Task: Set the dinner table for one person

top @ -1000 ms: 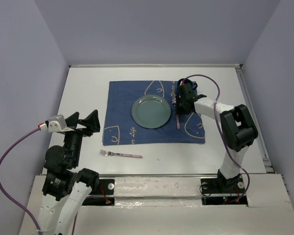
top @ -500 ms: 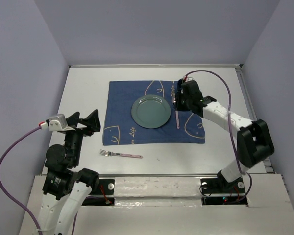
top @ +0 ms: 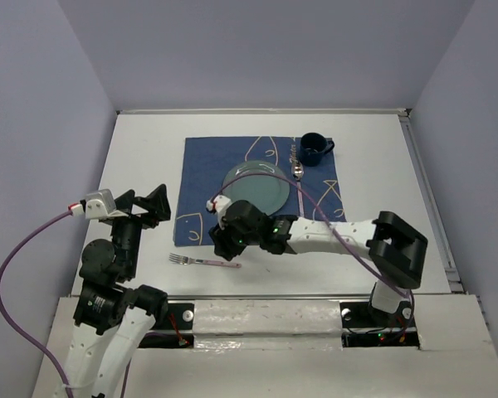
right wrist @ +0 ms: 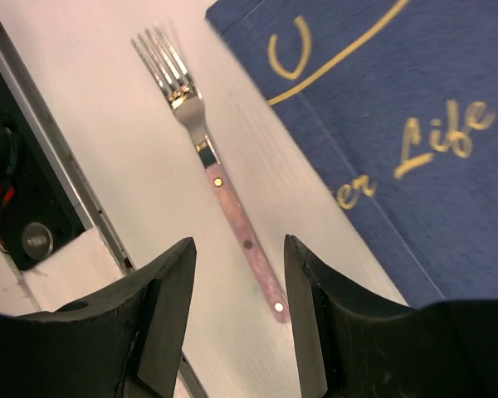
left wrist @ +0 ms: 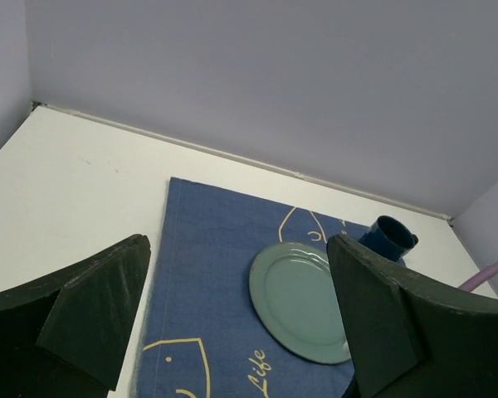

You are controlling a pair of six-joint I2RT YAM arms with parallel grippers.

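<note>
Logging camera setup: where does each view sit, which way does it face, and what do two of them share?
Top external: above and behind the bases, looking down on the dinner table; both arms, left gripper and right gripper show.
Left wrist: over the table's left side, facing the far wall across cloth and plate; its two fingers show.
Right wrist: low, looking down at the fork; its two fingers show.
Shared: fork in top and right wrist.
</note>
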